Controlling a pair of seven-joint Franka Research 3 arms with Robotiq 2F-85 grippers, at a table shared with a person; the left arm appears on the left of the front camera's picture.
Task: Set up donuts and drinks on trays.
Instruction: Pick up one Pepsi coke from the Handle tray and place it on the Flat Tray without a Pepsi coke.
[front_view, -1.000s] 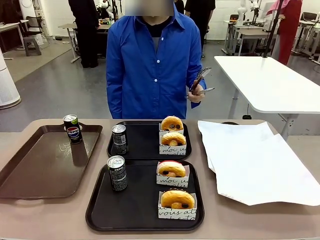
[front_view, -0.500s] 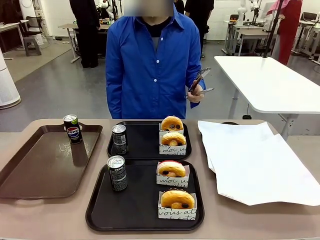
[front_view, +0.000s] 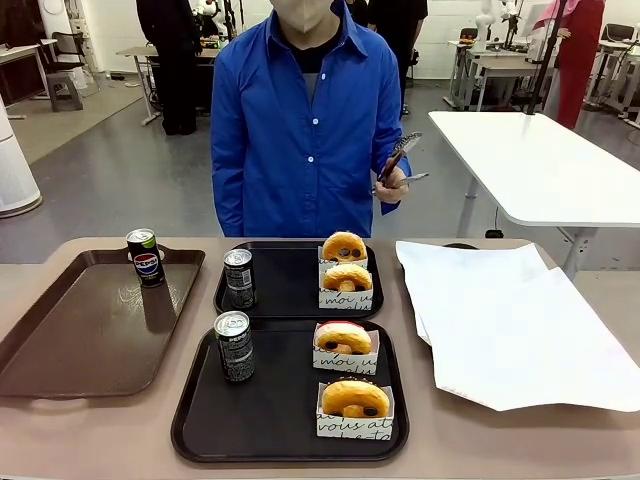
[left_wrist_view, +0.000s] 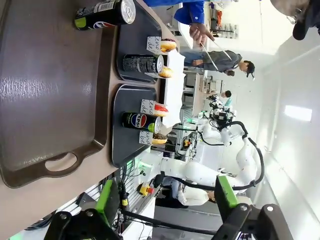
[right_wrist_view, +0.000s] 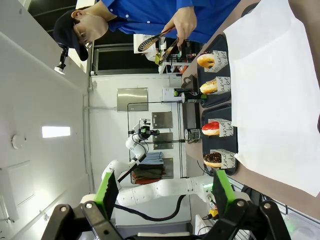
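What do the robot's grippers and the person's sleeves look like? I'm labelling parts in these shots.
Left gripper and right gripper: black bodies with green finger pads. The arm beyond is glossy white with rounded joints. The person wears a long-sleeved blue buttoned shirt.

— Where's the front camera?
— Low at the robot's side of the table, facing the person.
— And the wrists?
— Both rolled sideways, well back, each sharing the black trays with the front.
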